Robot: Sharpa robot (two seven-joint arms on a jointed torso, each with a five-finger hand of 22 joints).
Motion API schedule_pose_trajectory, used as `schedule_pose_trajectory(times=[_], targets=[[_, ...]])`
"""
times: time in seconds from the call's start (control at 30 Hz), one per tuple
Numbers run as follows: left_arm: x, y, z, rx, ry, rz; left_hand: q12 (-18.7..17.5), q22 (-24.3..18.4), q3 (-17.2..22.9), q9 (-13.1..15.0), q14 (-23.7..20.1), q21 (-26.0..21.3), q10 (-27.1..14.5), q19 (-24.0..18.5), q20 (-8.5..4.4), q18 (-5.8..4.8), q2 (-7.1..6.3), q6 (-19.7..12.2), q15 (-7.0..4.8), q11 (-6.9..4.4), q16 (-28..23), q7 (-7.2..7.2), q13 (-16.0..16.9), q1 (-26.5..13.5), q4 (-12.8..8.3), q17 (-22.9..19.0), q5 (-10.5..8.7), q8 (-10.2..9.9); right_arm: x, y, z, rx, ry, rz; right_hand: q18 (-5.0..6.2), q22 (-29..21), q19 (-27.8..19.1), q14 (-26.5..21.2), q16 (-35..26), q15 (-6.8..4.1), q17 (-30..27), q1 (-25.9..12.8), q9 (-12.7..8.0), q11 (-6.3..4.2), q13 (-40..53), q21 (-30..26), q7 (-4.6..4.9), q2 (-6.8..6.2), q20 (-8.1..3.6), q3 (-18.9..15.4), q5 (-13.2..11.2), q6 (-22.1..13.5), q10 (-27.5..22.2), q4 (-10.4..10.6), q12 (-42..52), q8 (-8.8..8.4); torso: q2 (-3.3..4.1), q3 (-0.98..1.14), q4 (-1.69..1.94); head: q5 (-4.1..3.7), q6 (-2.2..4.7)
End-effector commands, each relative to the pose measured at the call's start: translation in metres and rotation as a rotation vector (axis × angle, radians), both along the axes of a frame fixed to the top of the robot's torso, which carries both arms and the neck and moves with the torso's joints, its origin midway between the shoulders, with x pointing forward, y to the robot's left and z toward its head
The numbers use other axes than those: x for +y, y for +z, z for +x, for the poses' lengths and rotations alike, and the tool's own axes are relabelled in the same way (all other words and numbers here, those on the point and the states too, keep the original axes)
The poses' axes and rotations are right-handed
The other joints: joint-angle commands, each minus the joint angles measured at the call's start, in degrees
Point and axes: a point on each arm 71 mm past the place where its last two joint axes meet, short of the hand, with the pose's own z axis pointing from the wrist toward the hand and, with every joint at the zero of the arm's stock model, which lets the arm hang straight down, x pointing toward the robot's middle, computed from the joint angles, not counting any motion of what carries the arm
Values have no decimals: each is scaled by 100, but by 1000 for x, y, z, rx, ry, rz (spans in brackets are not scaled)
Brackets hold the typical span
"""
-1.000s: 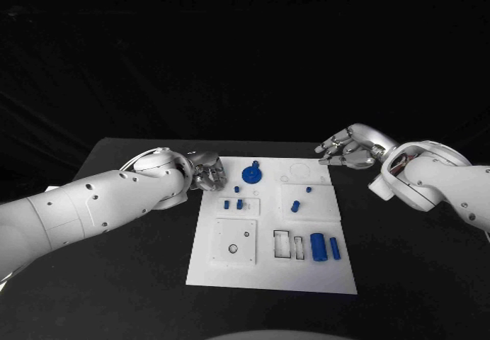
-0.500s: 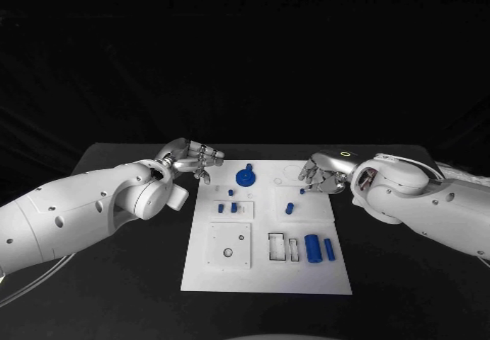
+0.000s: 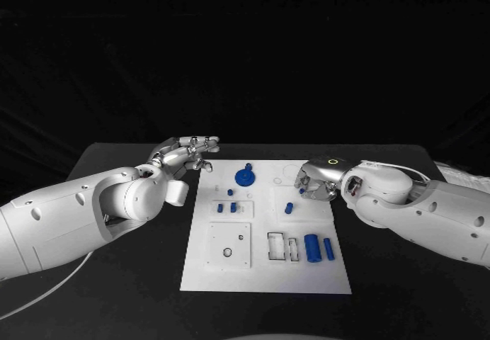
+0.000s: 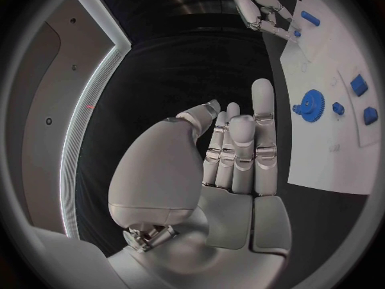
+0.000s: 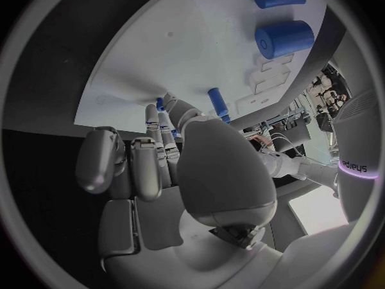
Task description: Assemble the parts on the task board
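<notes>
Lying in the middle of the black table (image 3: 122, 283), the white task board (image 3: 268, 273) carries the blue parts: a gear (image 3: 245, 177) near its far end, two small pegs (image 3: 228, 207) standing side by side in a raised oblong block below it, a short slanted pin (image 3: 289, 208) towards the right edge, and a thick cylinder (image 3: 312, 248) with a thinner rod (image 3: 328, 248) just beside it near the front right. The left hand (image 3: 187, 154) hangs over the table just off the board's far left corner, fingers straight and apart, grasping nothing. The right hand (image 3: 314, 180) sits over the board's far right corner with its fingers curled downward; whether they grasp any part, I cannot tell.
</notes>
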Motion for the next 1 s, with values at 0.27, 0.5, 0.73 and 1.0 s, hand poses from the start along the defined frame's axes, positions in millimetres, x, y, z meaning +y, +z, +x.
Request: schedule_pose_trajectory(times=[0.27,0.5,0.73,1.0], targets=[[-3,4,-3,-11,-12,-83,84,-12,-59,8,-51,-44,-77,-42,18,52,74,-19,-11,-7,-2,-21,31,-17,-13,-38,29,51,1,-8,0,13,7,-81,102,4,13,357,-14,7,158,-33,17,-26,-180,-27,-7,32,1,385,-244,171,176,-28,4,4,-3,8,2,-18,-23],[-3,4,-4,-9,-12,-83,101,-13,-64,7,-54,-47,-92,-43,19,52,78,-26,-11,-7,1,-20,36,-14,-19,-42,31,57,2,-10,-1,12,11,-114,87,101,56,374,51,-36,234,9,63,-86,-221,33,-54,97,-39,620,-269,403,431,-117,55,84,2,15,-6,-36,-27],[-3,4,-4,-7,-9,-80,130,-16,-74,5,-60,-51,-118,-43,20,52,82,-40,-9,-4,5,-17,45,-13,-27,-51,32,66,8,-15,-2,21,16,-138,75,159,81,384,90,-66,278,-40,89,-117,-250,70,-83,104,-71,688,-274,515,553,-152,46,114,0,16,0,-42,-51],[-1,4,-4,-4,-5,-77,176,-19,-78,3,-69,-57,-161,-42,21,53,93,-60,-8,-3,10,-15,58,8,-52,-70,37,82,7,-12,-4,-32,6,-110,64,215,105,390,117,-84,309,-116,108,-123,-275,106,-92,137,-86,720,-274,571,630,-138,30,125,-4,14,1,-47,-62]])
